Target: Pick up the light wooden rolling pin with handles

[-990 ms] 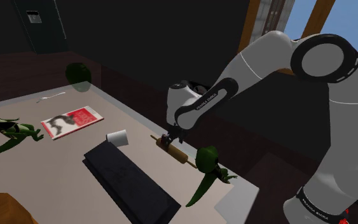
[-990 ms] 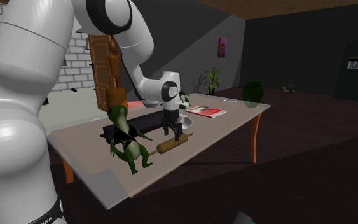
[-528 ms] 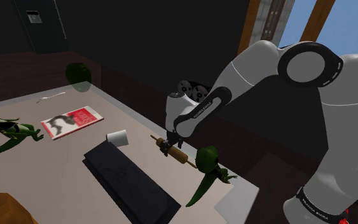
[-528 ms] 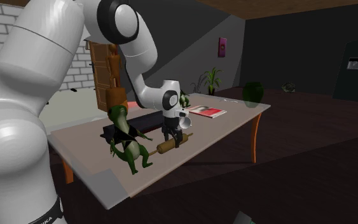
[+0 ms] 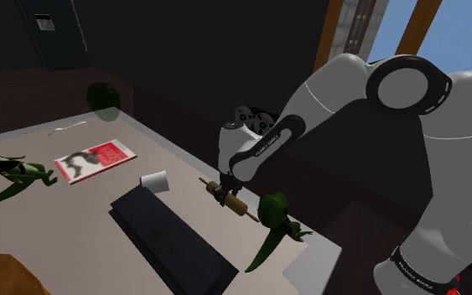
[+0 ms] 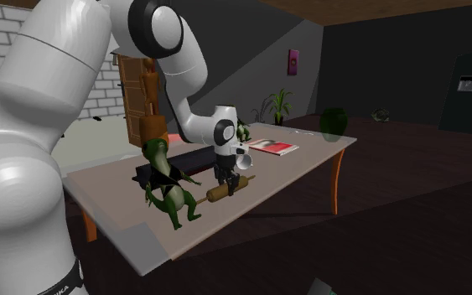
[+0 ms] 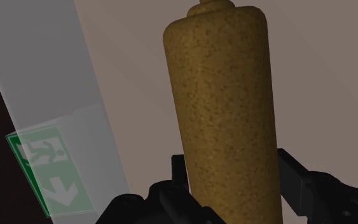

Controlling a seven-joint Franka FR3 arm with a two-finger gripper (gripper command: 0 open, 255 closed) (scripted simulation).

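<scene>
The light brown rolling pin (image 5: pixel 237 204) lies on the grey table (image 5: pixel 184 159) near its edge, between a white cup and a green dinosaur toy. My black gripper (image 5: pixel 220 194) stands straight down over the end of the pin's body nearer the cup. In the wrist view the speckled pin (image 7: pixel 225 108) runs up between the fingers, and both fingers (image 7: pixel 179 173) press against its sides. From the second exterior view the gripper (image 6: pixel 228 182) sits on the pin (image 6: pixel 218 194), which still rests on the table.
A green dinosaur toy (image 5: pixel 272 223) stands just past the pin's other end. A long black box (image 5: pixel 171 239) and a white cup (image 5: pixel 154 180) lie beside the pin. A red magazine (image 5: pixel 94 161), a second dinosaur (image 5: pixel 7 172) and a dark vase (image 5: pixel 102 96) sit farther away.
The arm came down from just above the pin onto it. The fingers have closed in against the pin's sides. The pin has not moved.
</scene>
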